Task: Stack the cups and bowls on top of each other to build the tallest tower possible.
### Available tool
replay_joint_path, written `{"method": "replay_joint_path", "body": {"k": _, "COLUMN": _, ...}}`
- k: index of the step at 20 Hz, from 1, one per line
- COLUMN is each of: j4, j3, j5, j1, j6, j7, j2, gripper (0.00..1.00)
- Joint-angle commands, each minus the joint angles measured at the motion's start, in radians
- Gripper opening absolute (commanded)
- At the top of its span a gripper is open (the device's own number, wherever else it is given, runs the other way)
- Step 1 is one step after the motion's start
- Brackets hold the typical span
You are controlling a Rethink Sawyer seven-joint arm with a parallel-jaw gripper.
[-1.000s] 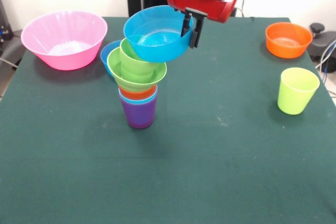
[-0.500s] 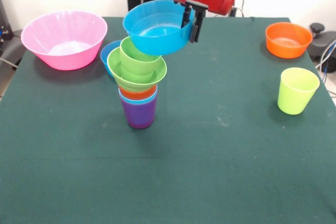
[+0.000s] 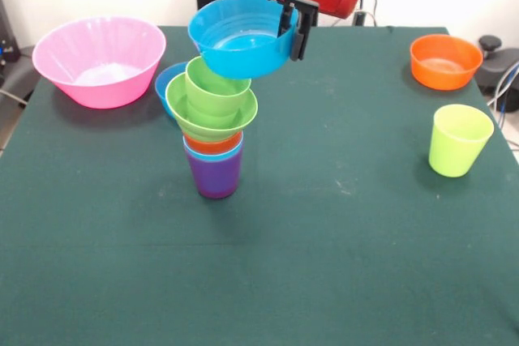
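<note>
The tower [image 3: 213, 139] stands left of the table's middle: a purple cup [image 3: 215, 177] at the base, then a light blue cup, an orange cup, a ridged green bowl [image 3: 211, 115] and a stepped green cup [image 3: 215, 88] on top. My gripper [image 3: 292, 28] is shut on the rim of a blue bowl [image 3: 241, 36] and holds it tilted just above the tower's top, a little to its right. A second blue bowl [image 3: 166, 83] sits behind the tower, mostly hidden. An orange bowl [image 3: 444, 61] and a yellow-green cup [image 3: 459, 140] stand at the right.
A large translucent pink bowl [image 3: 99, 60] stands at the far left of the dark green table [image 3: 324, 241]. The table's right edge runs close to the yellow-green cup, with cables and a black object beyond it.
My gripper has lifted the blue bowl slightly upward; it is still tilted. The tower has not moved.
</note>
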Motion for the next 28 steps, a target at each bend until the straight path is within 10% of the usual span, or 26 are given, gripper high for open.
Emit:
{"method": "replay_joint_path", "body": {"k": 1, "j4": 0.008, "j3": 0.07, "j5": -0.057, "j1": -0.02, "j6": 0.076, "j7": -0.118, "j2": 0.051, "gripper": 0.0}}
{"method": "replay_joint_path", "body": {"k": 28, "j4": 0.119, "j3": 0.065, "j5": -0.112, "j1": -0.062, "j6": -0.149, "j7": -0.117, "j2": 0.062, "gripper": 0.0}}
